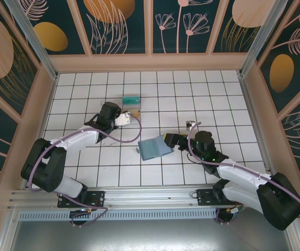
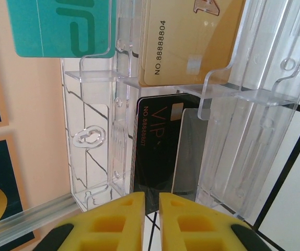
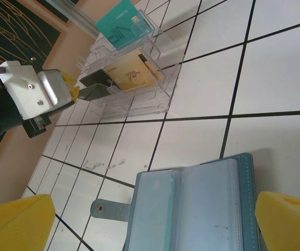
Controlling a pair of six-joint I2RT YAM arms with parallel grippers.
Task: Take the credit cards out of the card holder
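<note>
Yellow fingertips of the left gripper (image 2: 151, 212) sit at the bottom of the left wrist view, drawn almost together with a thin slit between them. They are up against the near edge of a black card (image 2: 152, 151) marked VIP. A grey card (image 2: 189, 151) overlaps its right side. Cannot tell whether either card is pinched.

Both dark cards lie in the lower tier of a clear plastic box (image 2: 254, 130). Tier above: orange-tan card (image 2: 186, 42), numbered face to the camera. Top left tier: teal card (image 2: 61, 26).

Right wrist view: right gripper (image 3: 150, 225) spread wide, one yellow finger in each bottom corner, nothing between the pads. Card holder (image 3: 202, 204) lies below and between them, open flat on the white tiles (image 3: 275, 68), slate-blue, clear pockets up, snap strap (image 3: 105, 209) out to one side. Beyond it are the clear box (image 3: 150, 89), the teal card (image 3: 119, 23), the orange-tan card (image 3: 131, 73), and the left gripper (image 3: 74, 93) touching a dark card end.

Top view: card holder (image 1: 155, 148) mid-table, right gripper (image 1: 172, 140) at its right edge. Clear box (image 1: 134, 107) sits farther back and left, well apart from the holder, with the teal card (image 1: 130, 99) at its far end. Left gripper (image 1: 126, 117) is at the box's near side.
</note>
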